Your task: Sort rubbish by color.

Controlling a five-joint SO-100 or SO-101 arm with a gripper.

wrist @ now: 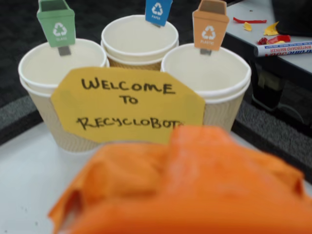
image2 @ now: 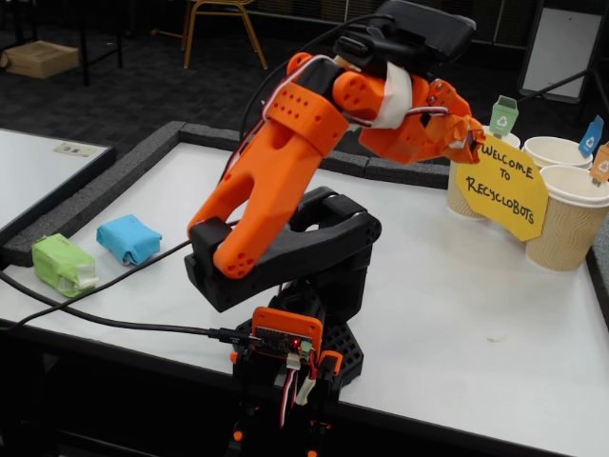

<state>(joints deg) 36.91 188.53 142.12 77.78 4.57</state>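
While the orange lump fills the near wrist view, gripped in the claw, it hangs just before the yellow sign reading "WELCOME TO RECYCLOBOTS". Behind stand three paper cups with green, blue and orange recycling tags. Blue lump and green lump lie far left on the desk.

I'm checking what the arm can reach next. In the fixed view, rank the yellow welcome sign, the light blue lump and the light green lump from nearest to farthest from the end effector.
1. Yellow welcome sign: right beside the end effector, on the cups at right.
2. Light blue lump: far left on the table.
3. Light green lump: farthest left, near the table's edge.
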